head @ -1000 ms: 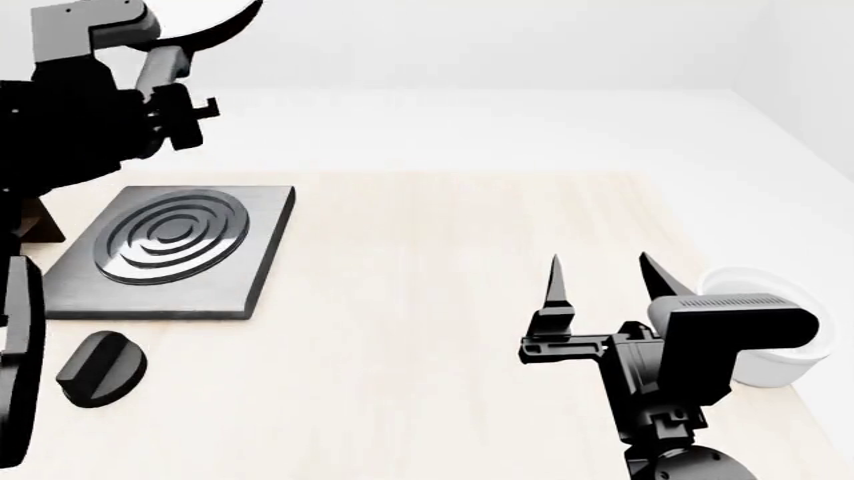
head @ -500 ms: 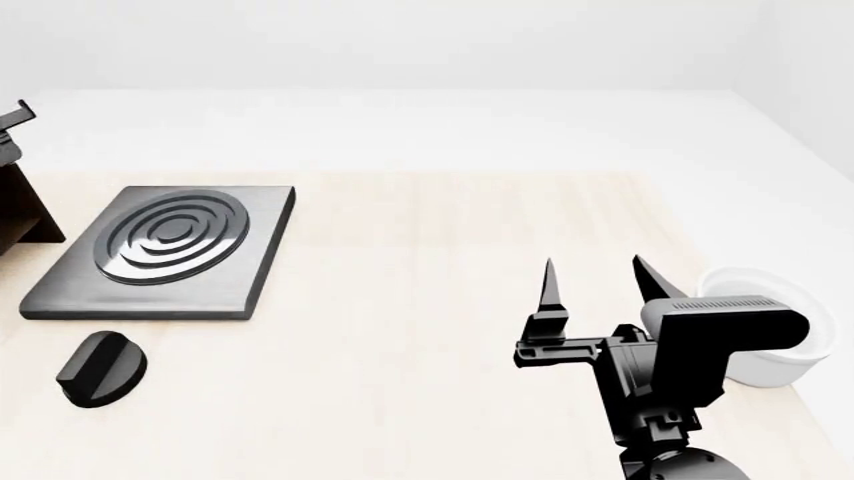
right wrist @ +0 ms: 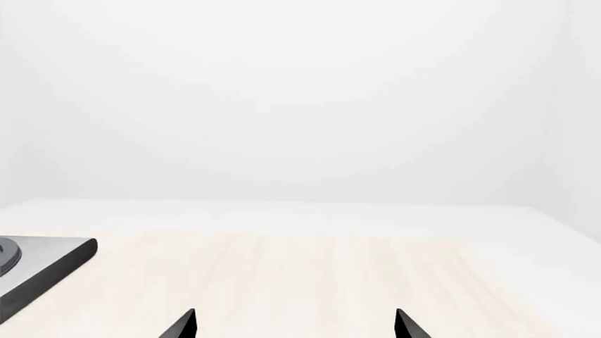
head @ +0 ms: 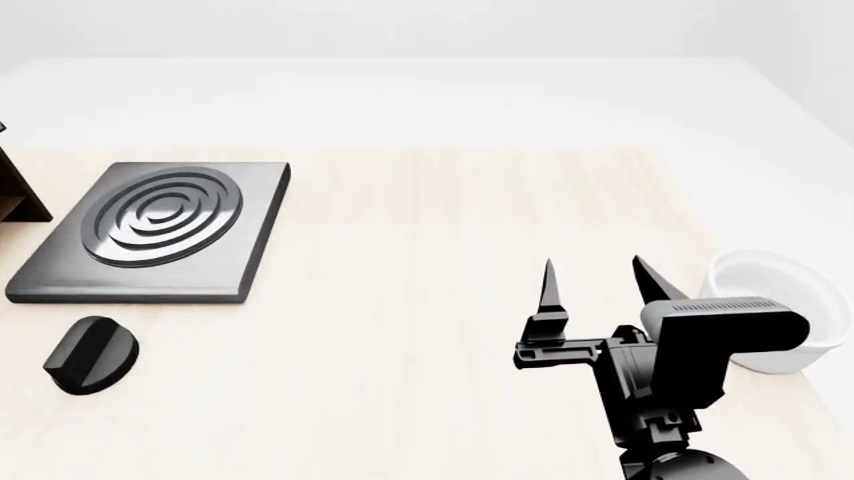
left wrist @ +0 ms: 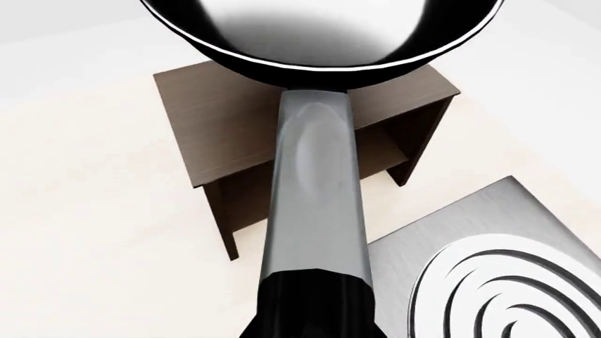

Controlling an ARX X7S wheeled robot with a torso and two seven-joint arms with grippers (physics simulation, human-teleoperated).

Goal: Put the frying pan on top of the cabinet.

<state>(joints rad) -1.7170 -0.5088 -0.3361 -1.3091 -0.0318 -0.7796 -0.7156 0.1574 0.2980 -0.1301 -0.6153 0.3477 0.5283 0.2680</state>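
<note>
The frying pan [left wrist: 319, 35] hangs in the air in the left wrist view, its glossy bowl over the flat top of the dark brown cabinet [left wrist: 216, 120]. Its long handle [left wrist: 314, 176] runs back toward the camera into a black mass where my left gripper [left wrist: 314, 317] holds it; the fingers themselves do not show apart. In the head view only a corner of the cabinet [head: 20, 195] shows at the left edge, and the pan and left arm are out of view. My right gripper [head: 598, 280] is open and empty above the table, its tips also showing in the right wrist view [right wrist: 295, 324].
A square grey burner plate [head: 154, 230] with rings lies next to the cabinet and also shows in the left wrist view [left wrist: 507, 282]. A black knob [head: 91, 355] lies in front of it. A white bowl [head: 767, 300] stands just right of my right gripper.
My left arm with the pan has moved left and out of the head view. The head view has shifted a little. The right gripper has stayed put and open.
</note>
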